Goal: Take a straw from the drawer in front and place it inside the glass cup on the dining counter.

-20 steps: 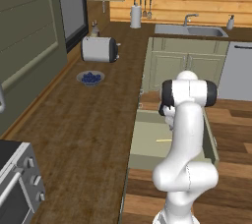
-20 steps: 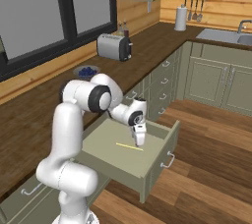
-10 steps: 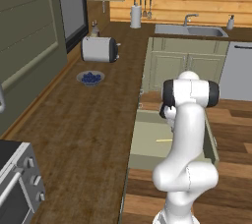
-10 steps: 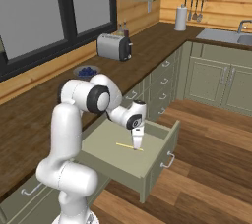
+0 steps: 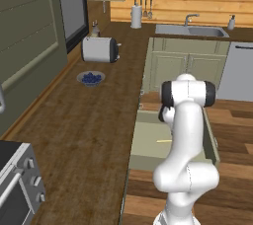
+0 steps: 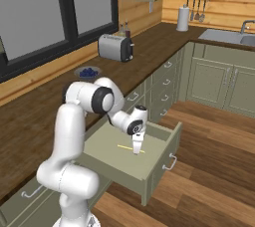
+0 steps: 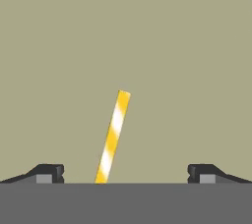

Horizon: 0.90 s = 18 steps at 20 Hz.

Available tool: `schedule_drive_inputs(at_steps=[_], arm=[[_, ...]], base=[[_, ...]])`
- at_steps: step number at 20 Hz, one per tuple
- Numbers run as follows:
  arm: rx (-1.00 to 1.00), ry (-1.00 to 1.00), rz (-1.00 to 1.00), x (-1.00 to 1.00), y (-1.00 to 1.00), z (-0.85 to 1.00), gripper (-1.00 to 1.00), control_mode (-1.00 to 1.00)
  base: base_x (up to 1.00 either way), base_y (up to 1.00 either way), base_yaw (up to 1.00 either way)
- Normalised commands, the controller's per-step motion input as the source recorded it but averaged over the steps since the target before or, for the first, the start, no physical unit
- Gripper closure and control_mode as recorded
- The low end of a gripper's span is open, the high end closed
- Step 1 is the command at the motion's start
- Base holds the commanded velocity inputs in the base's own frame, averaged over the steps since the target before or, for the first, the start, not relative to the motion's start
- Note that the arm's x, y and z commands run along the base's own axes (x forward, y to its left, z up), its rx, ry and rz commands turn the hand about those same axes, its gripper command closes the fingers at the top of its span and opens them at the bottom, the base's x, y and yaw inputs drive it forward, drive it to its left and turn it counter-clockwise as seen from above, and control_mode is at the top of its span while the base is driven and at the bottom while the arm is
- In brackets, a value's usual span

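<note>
1. The white arm rises from its base, bends at a dark elbow joint and folds forward and down, so the gripper (image 6: 136, 147) points straight into the open drawer (image 6: 149, 164).
2. Jaws stand wide open, nothing between them; in the hand view the two dark fingertips (image 7: 49, 173) sit far apart at the bottom, either side of the straw (image 7: 112, 136).
3. The straw lies flat on the drawer's pale floor, yellow with white stripes, running up from between the fingertips and leaning a little to the right in that view.
4. From the right base view the gripper is low inside the drawer, right over the straw (image 6: 130, 148); whether the tips touch the floor, I cannot tell.
5. From the left base view the arm's upper body hides the gripper; one end of the straw (image 5: 163, 141) peeks out on the drawer floor.
6. Beyond, on the wooden tabletop (image 5: 84, 120), a small bowl of blueberries (image 5: 91, 77) and further back a toaster (image 5: 100, 50).
7. Furthest off, the sink (image 5: 190, 30) and a paper towel roll (image 5: 136, 17).
</note>
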Motion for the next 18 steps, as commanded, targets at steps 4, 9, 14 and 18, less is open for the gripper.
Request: schedule_drive_inputs(at_steps=[4, 9, 14, 18], arm=[[0.0, 0.0, -0.03, 0.32, -0.01, -0.22, -1.0, -1.0], [0.0, -0.01, -0.01, 0.06, -0.05, -0.32, -1.0, -1.0], [0.0, 0.0, -0.02, 0.0, -0.04, -0.41, -1.0, -1.0], [0.0, -0.04, -0.03, -0.08, 0.0, -0.48, 1.0, -1.0]], base=[[0.0, 0.0, 0.0], [0.0, 0.0, 0.0], [0.0, 0.0, 0.0], [0.0, 0.0, 0.0]])
